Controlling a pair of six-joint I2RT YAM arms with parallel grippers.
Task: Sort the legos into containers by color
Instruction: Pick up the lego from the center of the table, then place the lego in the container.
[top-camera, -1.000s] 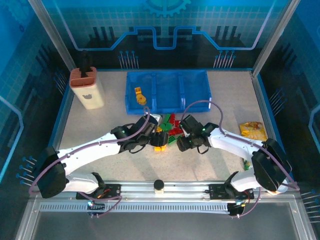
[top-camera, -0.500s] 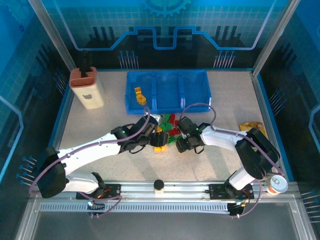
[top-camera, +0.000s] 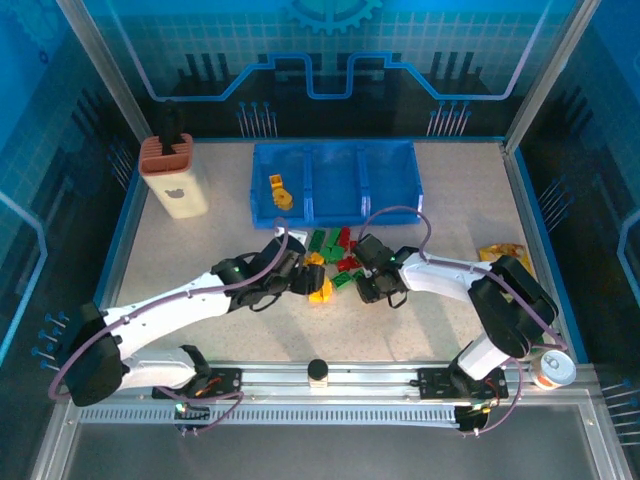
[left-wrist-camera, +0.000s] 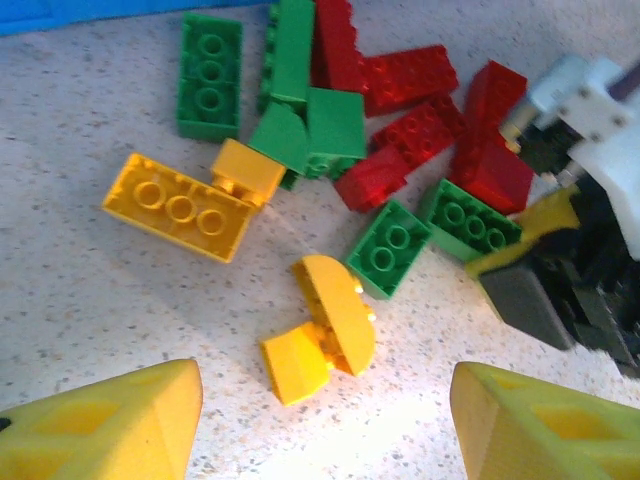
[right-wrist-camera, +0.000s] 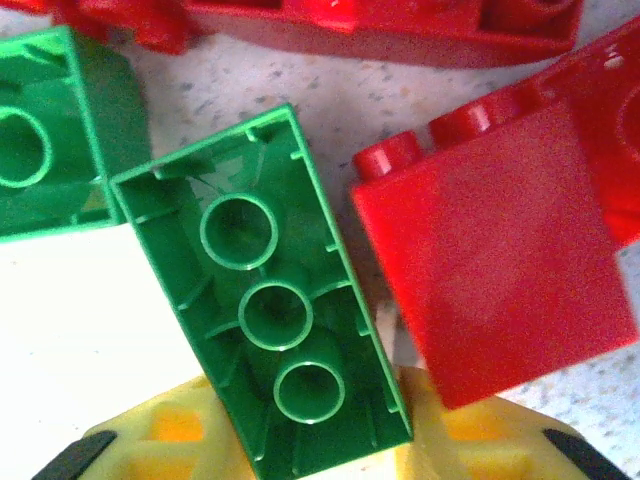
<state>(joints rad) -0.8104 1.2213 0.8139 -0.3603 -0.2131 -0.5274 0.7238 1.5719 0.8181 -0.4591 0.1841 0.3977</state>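
The legos (top-camera: 335, 258) lie in a red, green and yellow pile in front of the blue containers (top-camera: 390, 160); one yellow lego (top-camera: 280, 190) sits in the left compartment. My right gripper (top-camera: 354, 280) is at the pile's right edge, and its fingers (right-wrist-camera: 140, 445) press both sides of an upside-down green lego (right-wrist-camera: 265, 300), with a red lego (right-wrist-camera: 500, 270) right beside it. My left gripper (left-wrist-camera: 325, 430) stands open well above the table. A curved yellow lego (left-wrist-camera: 322, 330) lies just ahead of its fingertips (left-wrist-camera: 110, 425), untouched. The right gripper (left-wrist-camera: 520, 260) also shows there at the green lego (left-wrist-camera: 468, 222).
A cream holder with a rust-red top (top-camera: 175, 178) stands at the back left. A yellow snack bag (top-camera: 505, 260) lies at the right edge, and a cup (top-camera: 549, 368) sits by the right arm's base. A flat yellow lego (left-wrist-camera: 180, 205) lies left of the pile.
My right gripper has closed onto the green lego at the pile's right edge. The left arm has drawn back slightly to the left, its jaws unchanged.
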